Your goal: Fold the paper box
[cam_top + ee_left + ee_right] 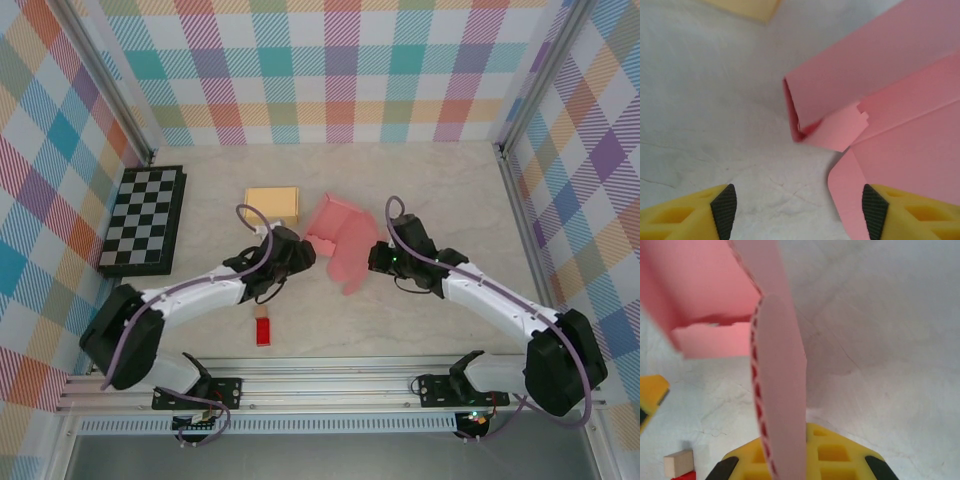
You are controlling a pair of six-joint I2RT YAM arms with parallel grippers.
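The pink paper box [340, 240] lies partly folded in the middle of the table, one end standing up as an open sleeve [850, 85]. My left gripper [303, 256] sits at the box's left side, open, its pads [725, 210] wide apart. A rounded pink flap [850, 185] lies on the table just inside the right pad, with nothing gripped. My right gripper [373, 258] is at the box's right edge, shut on a pink flap [782, 390] that rises on edge from between its yellow fingers [840, 455].
A tan box [272, 205] lies just left of the pink one, and a chessboard [143, 220] sits at the far left. A small red block with a wooden piece [263, 330] lies near the front edge. Checkered walls close in the table.
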